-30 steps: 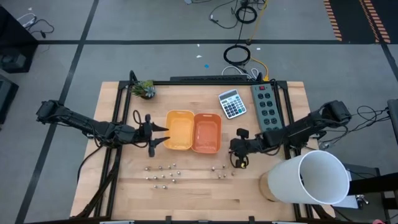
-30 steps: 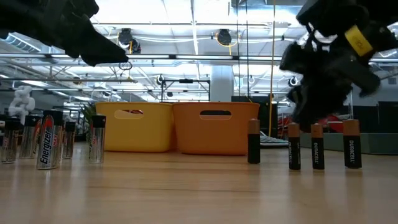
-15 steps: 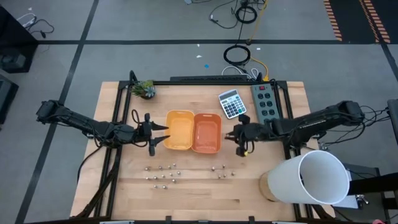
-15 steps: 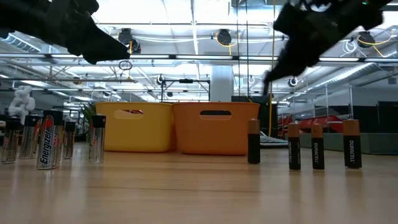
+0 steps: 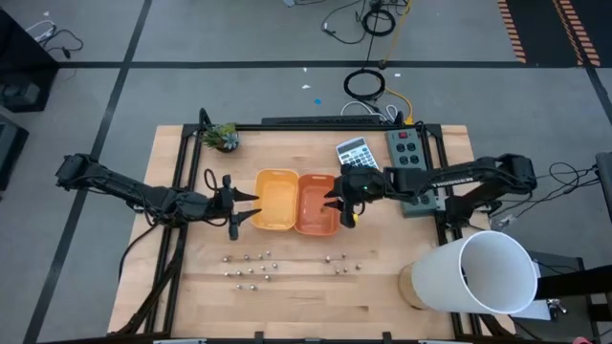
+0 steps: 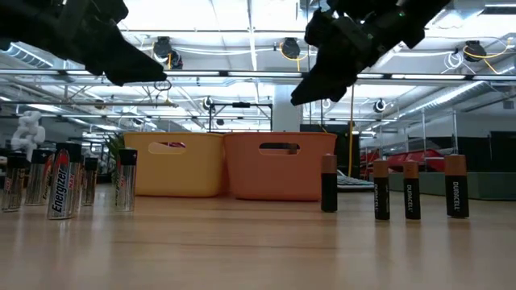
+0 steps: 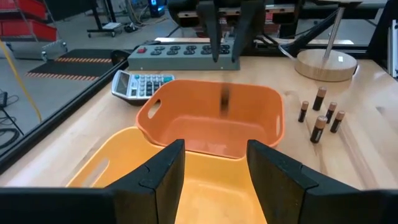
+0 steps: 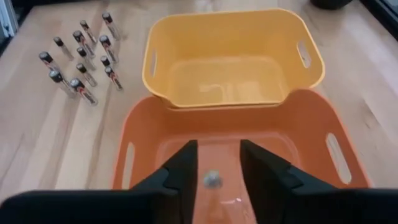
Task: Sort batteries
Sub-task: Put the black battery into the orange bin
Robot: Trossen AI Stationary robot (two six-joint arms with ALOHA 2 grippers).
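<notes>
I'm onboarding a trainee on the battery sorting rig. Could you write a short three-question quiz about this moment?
1. True or false: the right gripper is above the orange tray.
2. Which tray is the left gripper next to? A yellow, B orange.
3. Fill in: the dark batteries stand ___ on the table.

Key: 1 true. 2 A, the yellow tray. 3 upright.

Calculator (image 5: 352, 153) & power strip (image 5: 409, 158) at far edge; plant (image 5: 222, 136) far-left corner; white tube (image 5: 475, 274) near-right.
</notes>
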